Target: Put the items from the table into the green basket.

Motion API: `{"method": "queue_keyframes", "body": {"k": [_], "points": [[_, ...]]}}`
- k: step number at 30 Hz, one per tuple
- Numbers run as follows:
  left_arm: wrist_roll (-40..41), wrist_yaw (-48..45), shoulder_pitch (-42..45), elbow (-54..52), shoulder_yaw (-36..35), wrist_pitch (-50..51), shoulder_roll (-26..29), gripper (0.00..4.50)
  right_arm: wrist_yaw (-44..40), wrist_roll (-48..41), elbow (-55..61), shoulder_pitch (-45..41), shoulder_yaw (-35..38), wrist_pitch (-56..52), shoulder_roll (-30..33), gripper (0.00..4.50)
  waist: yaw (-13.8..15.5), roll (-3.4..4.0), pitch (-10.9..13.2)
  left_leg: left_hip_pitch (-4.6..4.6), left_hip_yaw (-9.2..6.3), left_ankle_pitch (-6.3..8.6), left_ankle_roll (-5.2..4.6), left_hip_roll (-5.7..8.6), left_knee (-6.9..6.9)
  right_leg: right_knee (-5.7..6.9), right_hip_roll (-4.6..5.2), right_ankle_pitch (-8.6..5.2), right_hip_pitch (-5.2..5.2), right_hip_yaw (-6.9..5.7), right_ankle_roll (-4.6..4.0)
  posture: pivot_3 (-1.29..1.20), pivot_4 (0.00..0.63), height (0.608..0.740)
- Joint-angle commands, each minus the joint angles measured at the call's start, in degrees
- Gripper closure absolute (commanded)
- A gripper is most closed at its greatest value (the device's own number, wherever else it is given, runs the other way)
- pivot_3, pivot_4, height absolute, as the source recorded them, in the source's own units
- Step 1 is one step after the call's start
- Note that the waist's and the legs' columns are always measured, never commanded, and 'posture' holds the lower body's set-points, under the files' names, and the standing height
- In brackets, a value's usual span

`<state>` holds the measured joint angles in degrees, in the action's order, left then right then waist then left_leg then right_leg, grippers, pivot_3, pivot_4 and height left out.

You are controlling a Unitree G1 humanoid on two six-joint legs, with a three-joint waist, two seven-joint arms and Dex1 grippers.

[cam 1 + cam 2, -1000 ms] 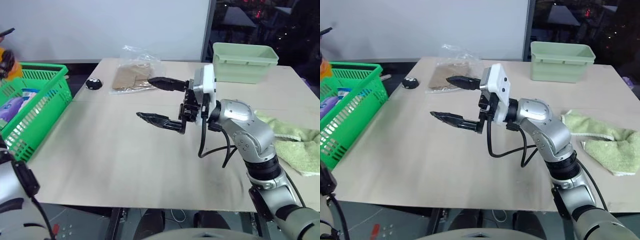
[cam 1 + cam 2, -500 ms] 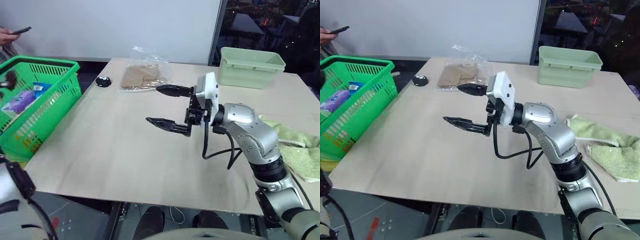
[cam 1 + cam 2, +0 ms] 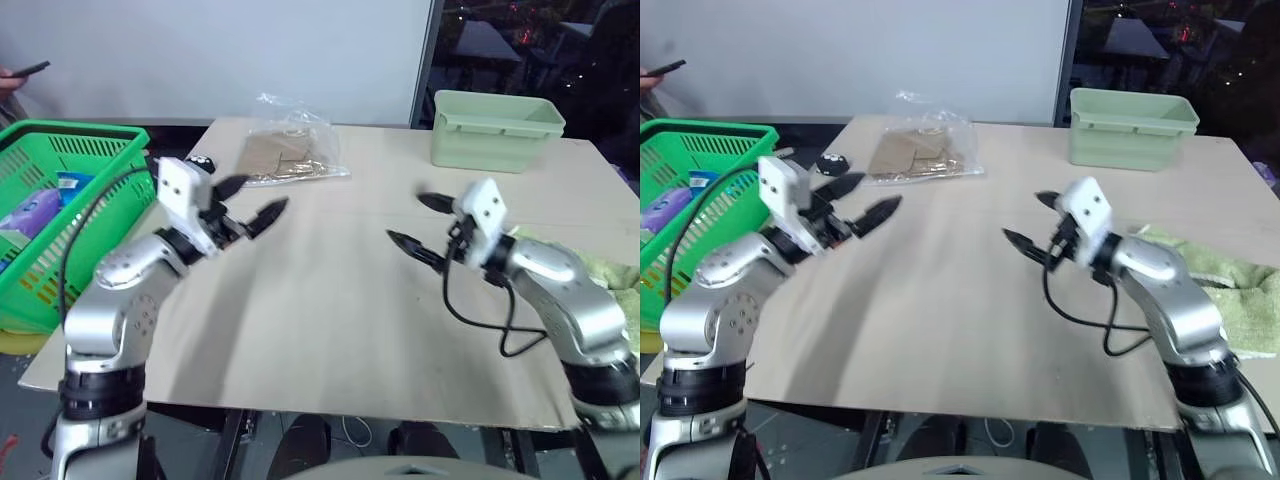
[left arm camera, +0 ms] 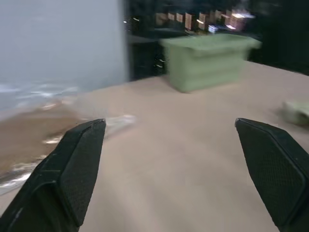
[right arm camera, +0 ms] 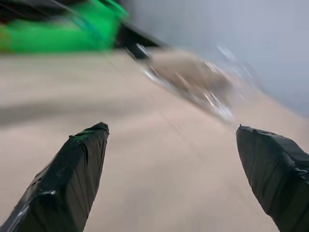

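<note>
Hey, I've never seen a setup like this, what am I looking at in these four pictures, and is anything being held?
This is a two-armed humanoid robot. The two wide pictures come from cameras in its head, looking down over a pale beige wood-look table. The other two come from cameras on its wrists, looking out between each gripper's two black fingers. The left gripper and right gripper both hover open above the table, holding nothing. On the table lie a clear plastic bag with brown contents, a small black round object, a pale mint solid-walled tub and a light green cloth. Beside the table stands a bright green lattice basket with some goods inside.
</note>
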<state>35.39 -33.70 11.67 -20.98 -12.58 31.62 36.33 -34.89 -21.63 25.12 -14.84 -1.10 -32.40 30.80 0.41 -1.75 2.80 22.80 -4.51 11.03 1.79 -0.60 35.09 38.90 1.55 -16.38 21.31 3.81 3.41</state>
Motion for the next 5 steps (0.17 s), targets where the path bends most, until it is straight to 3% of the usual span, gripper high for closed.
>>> {"method": "queue_keyframes", "body": {"k": [1, 5], "points": [[1.15, 2.12, -7.25, -8.01, 0.46, 2.78, -1.0, 0.06, 3.13, 1.02, 6.87, 8.8, 7.45, 0.34, 1.75, 0.0, -0.54, 0.11, 0.03, -0.02, 0.04, 0.0, 0.0, -0.01, 0.0, -0.01, -0.02, -0.01, 0.0, 0.06, 0.0, 0.01, 0.0, 0.74], [2.59, 3.88, -12.3, -11.19, -1.81, 5.25, -1.35, 0.06, 3.91, 0.76, 10.36, 17.44, 11.95, 0.15, 3.09, 0.0, -1.13, 0.15, 0.11, -0.03, 0.13, 0.02, -0.05, -0.02, 0.11, -0.08, -0.03, -0.06, -0.05, 0.14, -0.01, 0.0, 0.009, 0.74]]}}
